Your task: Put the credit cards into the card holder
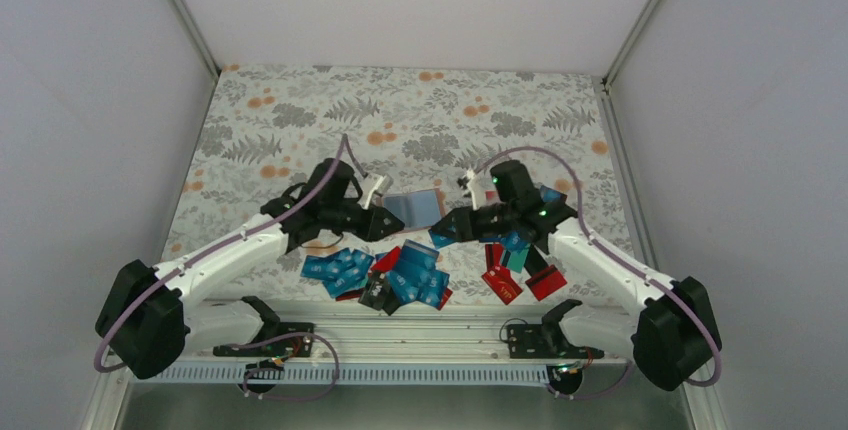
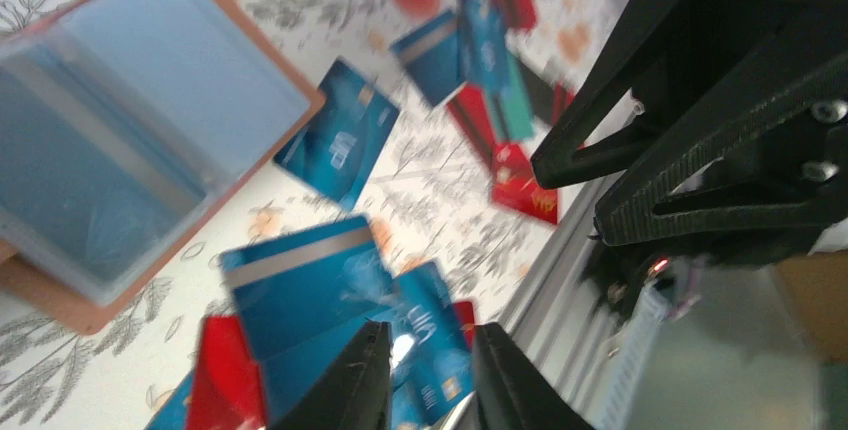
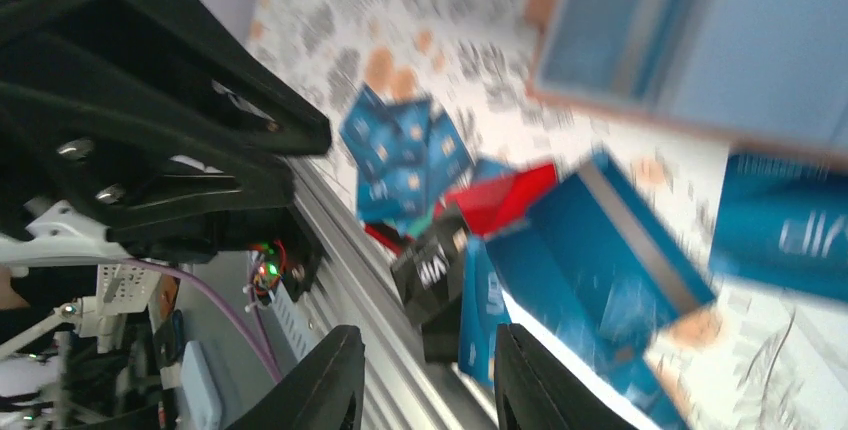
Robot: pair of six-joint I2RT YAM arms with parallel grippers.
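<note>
Covering the table (image 1: 400, 110) is a grey fern-and-orange-flower cloth, white walls on three sides. Left arm (image 1: 240, 250) and right arm (image 1: 600, 260) both reach inward from the near edge, and their heads nearly meet over the middle of the surface.

Card holder (image 1: 412, 208) lies open and flat around the middle of the table, just beyond the gap between the two grippers. It has a tan-pink rim and bluish clear sleeves inside. Cannot tell whether any card sits in a sleeve.

Credit cards are scattered along the near edge:
- blue pile (image 1: 420, 280) at mid near edge, with a second blue bunch (image 1: 335, 268) just to its left
- red cards (image 1: 500, 285) near the right arm, toward the near-right part of the surface
- teal card (image 1: 517, 258) just beyond those red ones
- black VIP card (image 3: 432, 260) at the near edge by the metal rail, touching the blue and red cards around it

Left gripper (image 2: 430, 375): fingers a narrow slit apart, nothing pinched between them, hovering over blue and red cards close to the holder's corner.

Right gripper (image 3: 425, 380): fingers moderately apart and empty, with the rail and the VIP card visible past them.

Both wrist views are motion-blurred, so the print on the cards is mostly unreadable.
</note>
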